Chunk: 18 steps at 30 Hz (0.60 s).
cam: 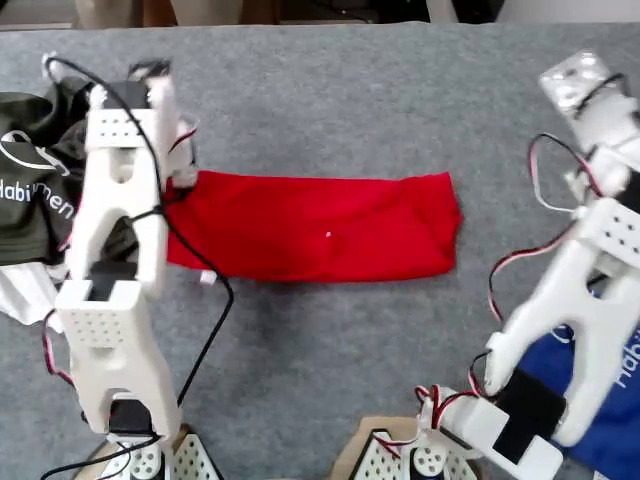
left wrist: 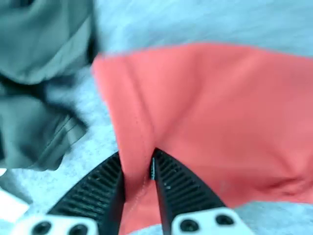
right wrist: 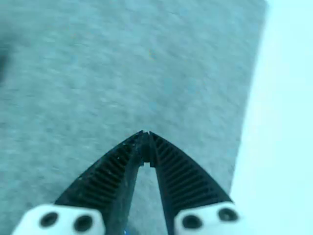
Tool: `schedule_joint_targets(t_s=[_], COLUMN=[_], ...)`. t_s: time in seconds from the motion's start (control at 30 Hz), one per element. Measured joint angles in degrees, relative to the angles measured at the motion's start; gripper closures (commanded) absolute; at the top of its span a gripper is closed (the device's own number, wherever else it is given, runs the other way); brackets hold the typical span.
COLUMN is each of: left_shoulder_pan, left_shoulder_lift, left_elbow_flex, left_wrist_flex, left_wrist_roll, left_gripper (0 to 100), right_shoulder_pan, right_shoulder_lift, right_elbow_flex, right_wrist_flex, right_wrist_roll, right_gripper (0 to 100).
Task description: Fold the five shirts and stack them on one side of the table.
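Left pincer (left wrist: 137, 155) first, from its own wrist camera: both ribbed jaws straddle the hem of the flat-folded red shirt (left wrist: 220, 112), cloth fills the gap, and it looks clamped on that edge. Just beside the hem lies a rumpled heap of dark green shirts (left wrist: 34, 58), with the grey felt-like tabletop (left wrist: 195, 19) showing beyond. A crease runs from the jaws up the fabric, so I'd judge this to be the grab before a fold across. To do it well: lift just clear of the felt, carry the left end over toward the right end, keep the hem square, and steer clear of the green heap so nothing gets dragged along.

Over to the right wrist camera: right pincer (right wrist: 145, 134) has its tips together, holding nothing, above bare grey tabletop close to the edge, where a pale strip (right wrist: 288, 122) begins.

Now the high view: the red shirt lies as a long band across the middle of the tabletop, with the white left arm (cam: 115, 250) over its left end. The green heap and a scrap of white cloth (cam: 18, 295) sit at the left edge. A blue shirt (cam: 590, 420) lies near right under the white right arm (cam: 590, 270). That felt should grip cloth a little, so dragging risks wrinkles. Beyond the far edge the room is cropped slivers, too little to name.
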Motion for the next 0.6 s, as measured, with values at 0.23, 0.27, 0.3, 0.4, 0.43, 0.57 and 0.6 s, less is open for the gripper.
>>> schedule_joint_targets(t_s=[0.23, 0.27, 0.3, 0.4, 0.43, 0.57, 0.6], left_shoulder_pan=[12.6, 14.0, 15.4, 20.3, 21.9, 28.6, 30.2], left_shoulder_lift=[0.0, 0.0, 0.0, 0.0, 0.0, 0.5, 0.5], left_elbow_flex=[-5.8, -6.0, -6.0, -6.2, -6.9, -11.7, -13.0], left_wrist_flex=[1.1, 0.4, -0.4, -2.4, -2.7, -3.7, -4.2], left_wrist_roll=[6.6, 7.9, 9.1, 12.0, 12.8, 15.1, 15.3], left_gripper=[98, 98, 98, 98, 98, 98, 98], right_shoulder_pan=[10.9, 12.3, 13.3, 14.1, 14.1, 14.1, 14.1], right_shoulder_lift=[0.0, 0.0, 0.0, 0.0, 0.0, 0.0, 0.0], right_elbow_flex=[-4.5, -5.5, -6.4, -7.4, -7.5, -7.5, -7.5], right_wrist_flex=[0.4, 1.2, 1.9, 3.0, 3.1, 3.1, 3.1], right_wrist_roll=[3.1, 3.3, 3.3, 3.6, 3.6, 3.6, 3.6], right_gripper=[99.1, 99.1, 99.1, 99.1, 99.1, 99.1, 99.1])
